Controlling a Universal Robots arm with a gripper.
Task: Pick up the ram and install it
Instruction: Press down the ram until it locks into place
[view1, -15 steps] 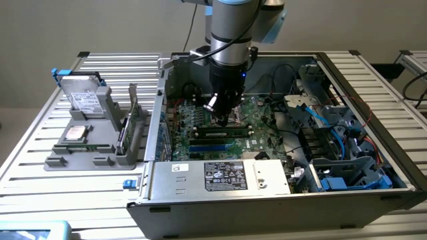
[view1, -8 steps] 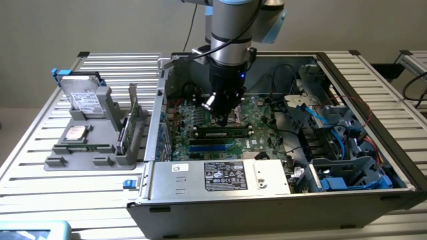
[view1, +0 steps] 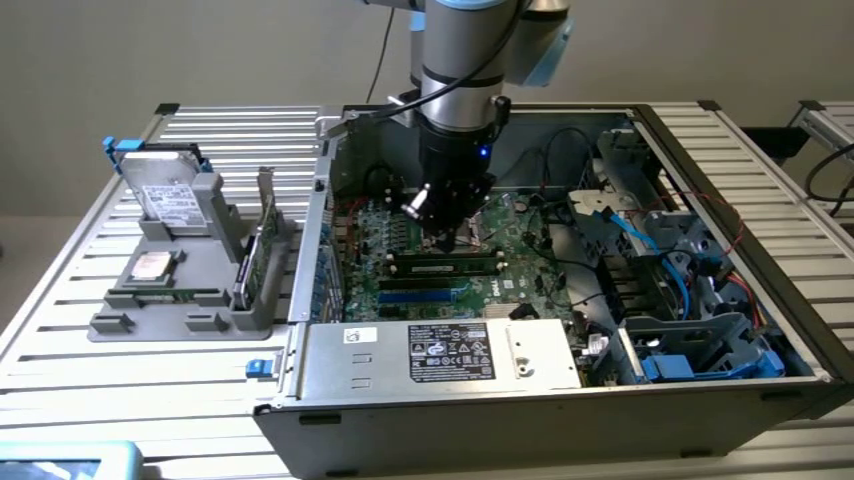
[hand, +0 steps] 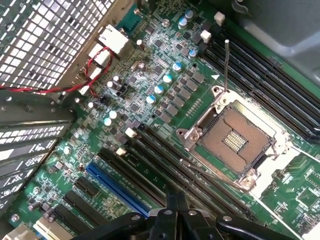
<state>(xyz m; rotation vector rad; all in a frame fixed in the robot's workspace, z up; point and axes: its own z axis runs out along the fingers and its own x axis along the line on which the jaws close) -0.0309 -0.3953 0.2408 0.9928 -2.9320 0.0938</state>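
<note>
The ram is a thin green stick with black chips. It lies along a black slot on the motherboard, between two pale end clips, inside the open computer case. My gripper hangs just above and behind it, over the board's middle. In the wrist view the gripper has its two dark fingers pressed together with nothing between them. They hover over the long black slots beside the bare CPU socket.
A blue slot runs beside the black ones. The power supply fills the case's front, and blue cables and drive bays crowd the exterior view's right. A grey holder outside the case carries a hard drive and an upright green card.
</note>
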